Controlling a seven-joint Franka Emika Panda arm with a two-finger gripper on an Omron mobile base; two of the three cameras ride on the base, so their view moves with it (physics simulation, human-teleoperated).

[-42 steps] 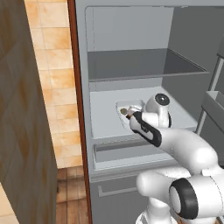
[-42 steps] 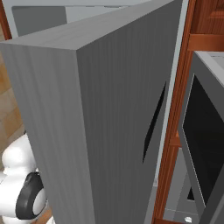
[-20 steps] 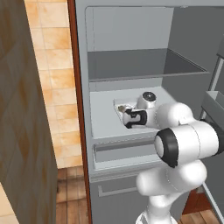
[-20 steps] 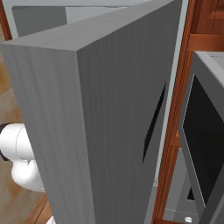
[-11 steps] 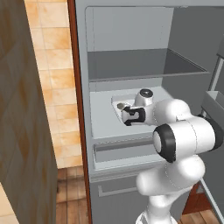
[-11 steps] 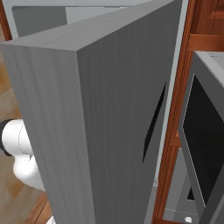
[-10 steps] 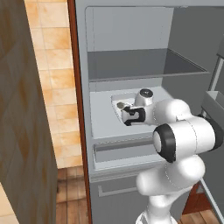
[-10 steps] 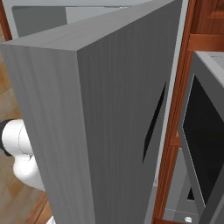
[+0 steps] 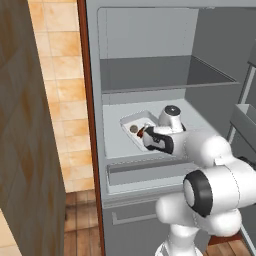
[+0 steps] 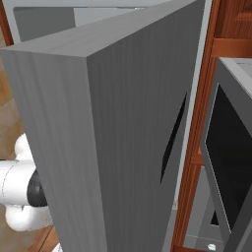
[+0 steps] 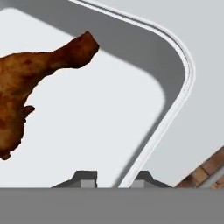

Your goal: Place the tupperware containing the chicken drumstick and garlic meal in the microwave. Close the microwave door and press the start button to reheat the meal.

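The tupperware (image 9: 129, 120), a shallow white tray, lies on the middle shelf of an open fridge. In it are the brown chicken drumstick (image 9: 141, 131) and the small tan garlic (image 9: 133, 129). My gripper (image 9: 146, 139) reaches down at the tray's near right corner. In the hand view my gripper (image 11: 113, 177) has one dark fingertip on each side of the tupperware rim (image 11: 183, 57), close against it, and the drumstick (image 11: 26, 78) lies inside at the left. A grey-framed dark glass panel (image 10: 226, 162) stands at the right; I cannot tell whether it is the microwave door.
The grey fridge door (image 10: 123, 123) stands open and blocks most of the right base view. An upper shelf (image 9: 165, 75) hangs above the tray, a drawer front (image 9: 150, 172) sits below, door bins (image 9: 245, 115) are to the right, and a wooden panel (image 9: 25, 125) to the left.
The hand has settled slightly lower onto the tray's corner. The tray has shifted slightly left and toward the robot, the food with it; the base views have not shifted.
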